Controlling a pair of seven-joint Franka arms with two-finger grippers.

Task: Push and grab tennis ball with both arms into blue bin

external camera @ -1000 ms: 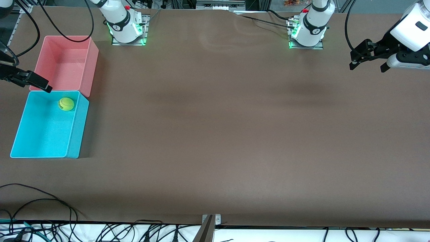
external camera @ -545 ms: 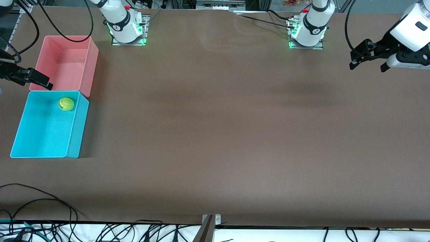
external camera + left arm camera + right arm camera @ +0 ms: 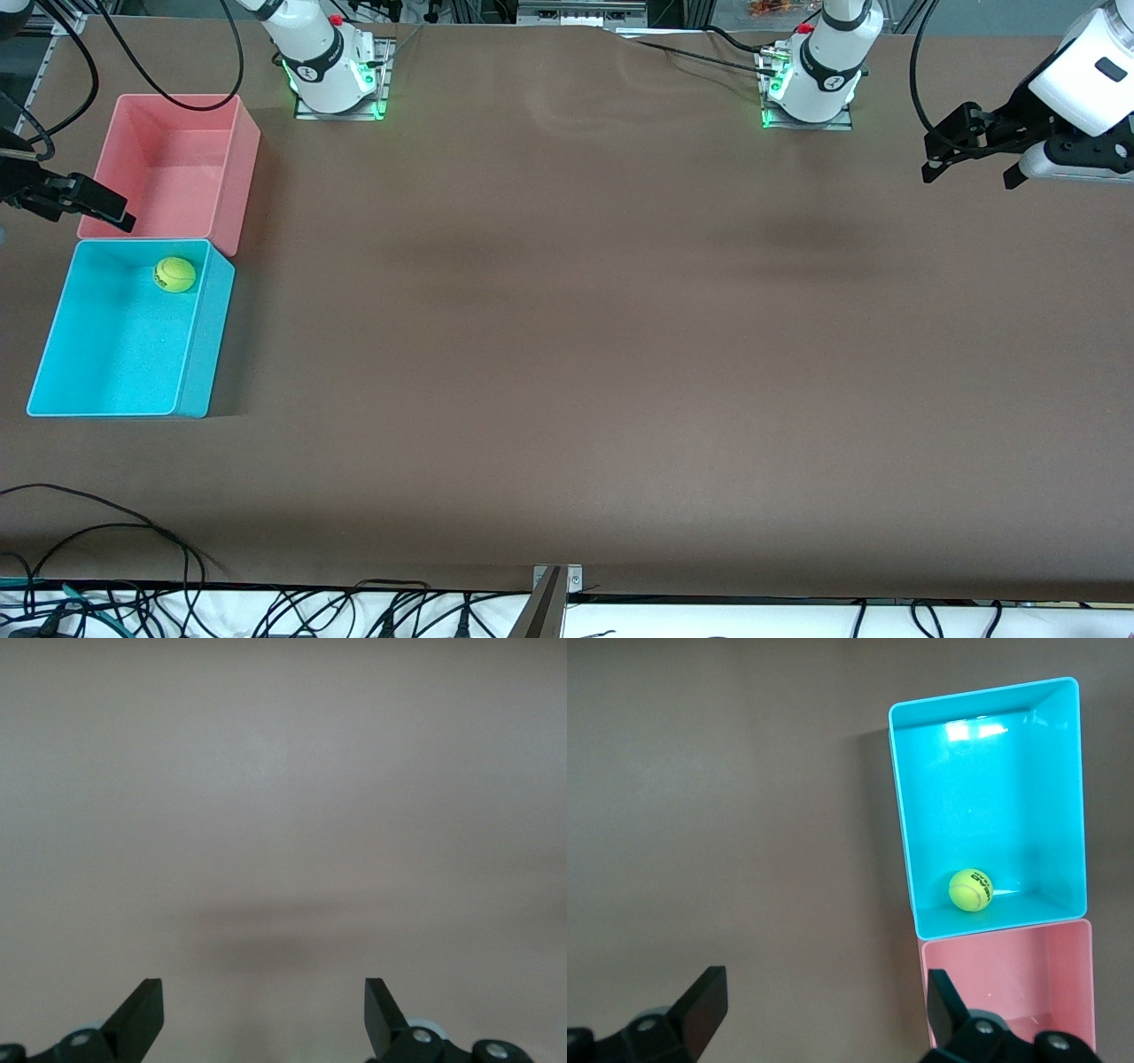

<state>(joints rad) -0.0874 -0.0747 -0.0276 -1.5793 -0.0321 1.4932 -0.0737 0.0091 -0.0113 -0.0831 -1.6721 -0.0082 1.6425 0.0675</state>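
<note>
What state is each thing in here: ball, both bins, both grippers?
tennis ball: resting inside the blue bin, near the wall next to the pink bin, not held.
blue bin: upright on the table, holding only the ball.
pink bin: upright, nothing in it, touching the blue bin.
right gripper: open, holding nothing, up beside the pink bin.
left gripper: open, holding nothing, over bare table at the left arm's end.
</note>
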